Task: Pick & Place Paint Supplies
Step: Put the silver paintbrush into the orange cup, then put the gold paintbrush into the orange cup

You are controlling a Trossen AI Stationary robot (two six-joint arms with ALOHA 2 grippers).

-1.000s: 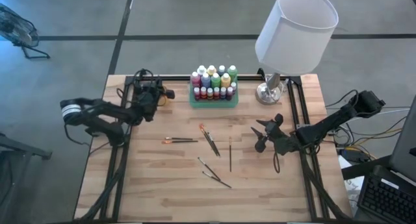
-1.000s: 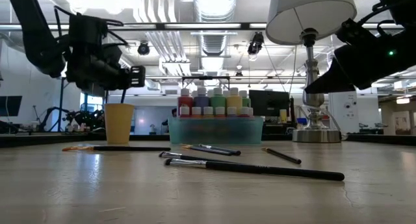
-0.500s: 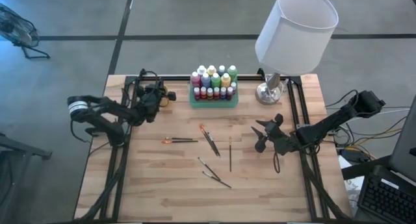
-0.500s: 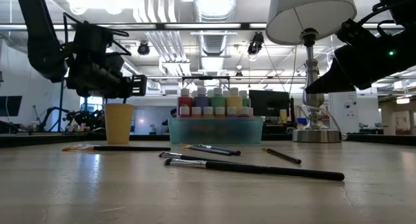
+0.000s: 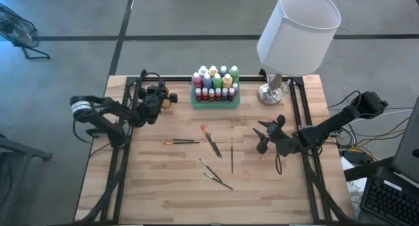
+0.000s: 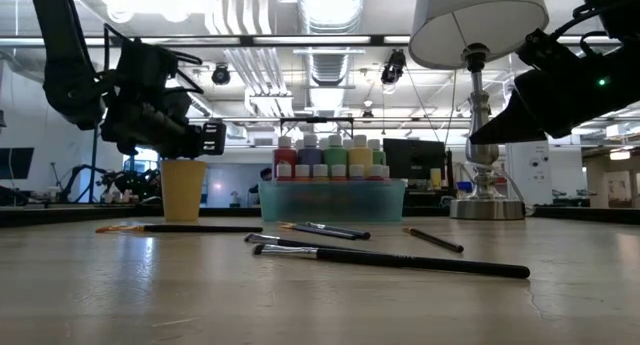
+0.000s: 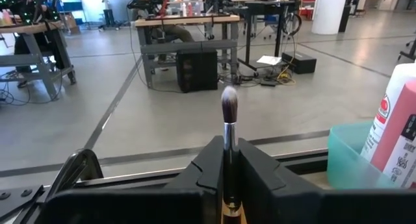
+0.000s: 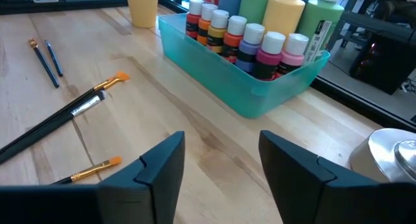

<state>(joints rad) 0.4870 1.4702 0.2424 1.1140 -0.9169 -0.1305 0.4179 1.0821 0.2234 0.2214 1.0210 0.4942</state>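
The left gripper [image 7: 229,169] pinches a paintbrush [image 7: 229,117] above the yellow cup [image 6: 183,189]. The right gripper [image 8: 218,162] waits open near the green tray [image 8: 240,87]

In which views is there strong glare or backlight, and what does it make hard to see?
Low view: bright ceiling lights behind leave the left pincer a dark silhouette above the yellow cup. High view: even light, and the lampshade hides part of the floor.

The left gripper [image 7: 229,178] hides the lower handle of the brush [image 7: 229,113] it clamps. Beside it, the tray [image 7: 354,160] and a pink bottle [image 7: 396,136] are cut off by the frame edge.
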